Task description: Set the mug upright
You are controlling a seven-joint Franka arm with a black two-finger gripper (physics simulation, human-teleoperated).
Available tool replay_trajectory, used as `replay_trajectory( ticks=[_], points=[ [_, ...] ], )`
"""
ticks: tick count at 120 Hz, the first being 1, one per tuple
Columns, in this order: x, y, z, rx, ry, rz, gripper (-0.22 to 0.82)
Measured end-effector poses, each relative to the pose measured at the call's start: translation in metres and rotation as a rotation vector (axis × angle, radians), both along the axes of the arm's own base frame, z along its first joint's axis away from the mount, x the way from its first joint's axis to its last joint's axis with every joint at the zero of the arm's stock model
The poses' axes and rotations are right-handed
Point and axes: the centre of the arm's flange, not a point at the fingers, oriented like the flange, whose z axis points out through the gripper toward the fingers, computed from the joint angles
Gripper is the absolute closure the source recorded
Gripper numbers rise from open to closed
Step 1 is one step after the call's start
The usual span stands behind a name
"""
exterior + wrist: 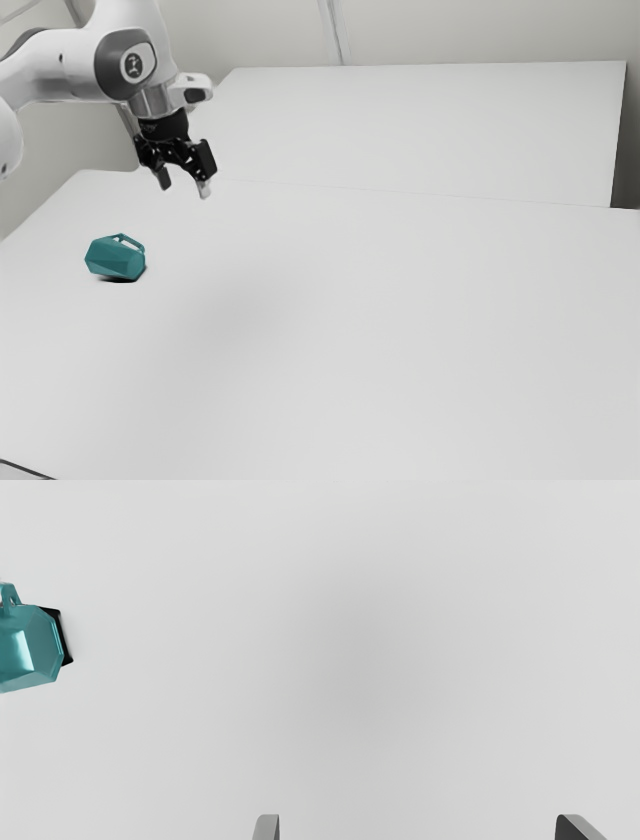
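Jaws: parted wide, released. Faceted teal mug (112, 259): laid on its side on the worktop (400, 330), toward the exterior view's left, handle (131, 242) uppermost; partly cut off by the wrist view's edge, its mouth not made out. Arm (72, 66): extended from the exterior view's left; gripper (185, 188) pointed downward, held above the worktop, well apart from the mug.

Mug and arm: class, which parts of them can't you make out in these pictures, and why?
- Underside of the mug: both views, hidden by its own body.
- Rest of the mug's body and handle: wrist view, cut off by the edge.
- Base of the arm: exterior view, cut off by the left edge.
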Motion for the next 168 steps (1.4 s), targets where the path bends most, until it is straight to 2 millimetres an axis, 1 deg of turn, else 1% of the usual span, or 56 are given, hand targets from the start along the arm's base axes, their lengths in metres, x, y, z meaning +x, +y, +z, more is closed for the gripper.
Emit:
replay_trajectory(
  ticks=[10, 16, 19, 23, 29, 33, 36, 40, 44, 47, 53, 58, 63, 74, 80, 87, 94, 101, 106, 115, 120, 123, 127, 132, 137, 147, 156, 168],
  points=[
    [-0.005, 0.008, 0.011, 0.004, -0.051, -0.006, 0.00],
    [-0.005, 0.012, 0.014, 0.006, -0.071, -0.008, 0.00],
    [-0.009, 0.014, 0.014, 0.005, -0.079, -0.008, 0.00],
    [-0.017, 0.017, 0.011, 0.002, -0.086, -0.006, 0.00],
    [-0.034, 0.021, 0.001, -0.006, -0.093, -0.002, 0.00],
    [-0.044, 0.029, -0.005, -0.012, -0.102, 0.009, 0.00],
    [-0.052, 0.043, -0.010, -0.015, -0.108, 0.033, 0.00],
    [-0.066, 0.074, -0.020, -0.022, -0.113, 0.093, 0.00],
    [-0.088, 0.110, -0.030, -0.030, -0.121, 0.168, 0.00],
    [-0.107, 0.133, -0.037, -0.035, -0.131, 0.219, 0.00],
    [-0.138, 0.168, -0.050, -0.053, -0.161, 0.305, 0.00],
    [-0.154, 0.193, -0.057, -0.078, -0.196, 0.366, 0.00],
    [-0.161, 0.213, -0.067, -0.108, -0.228, 0.411, 0.00],
    [-0.168, 0.252, -0.090, -0.197, -0.307, 0.491, 0.01],
    [-0.174, 0.270, -0.098, -0.240, -0.358, 0.524, 0.01],
    [-0.186, 0.296, -0.109, -0.283, -0.409, 0.568, 0.01],
    [-0.194, 0.328, -0.127, -0.323, -0.447, 0.604, 0.01],
    [-0.200, 0.358, -0.139, -0.362, -0.497, 0.615, 0.01],
    [-0.208, 0.373, -0.150, -0.395, -0.525, 0.616, 0.01],
    [-0.223, 0.395, -0.165, -0.434, -0.567, 0.588, 0.01],
    [-0.218, 0.411, -0.175, -0.452, -0.588, 0.550, 0.01],
    [-0.207, 0.418, -0.179, -0.463, -0.604, 0.512, 0.01],
    [-0.189, 0.422, -0.183, -0.478, -0.622, 0.451, 0.01],
    [-0.173, 0.424, -0.191, -0.497, -0.639, 0.384, 0.01],
    [-0.159, 0.420, -0.197, -0.518, -0.660, 0.315, 0.01],
    [-0.138, 0.417, -0.210, -0.556, -0.705, 0.196, 0.01],
    [-0.129, 0.413, -0.219, -0.558, -0.728, 0.111, 0.01],
    [-0.130, 0.414, -0.231, -0.533, -0.747, 0.032, 0.02]
  ],
)
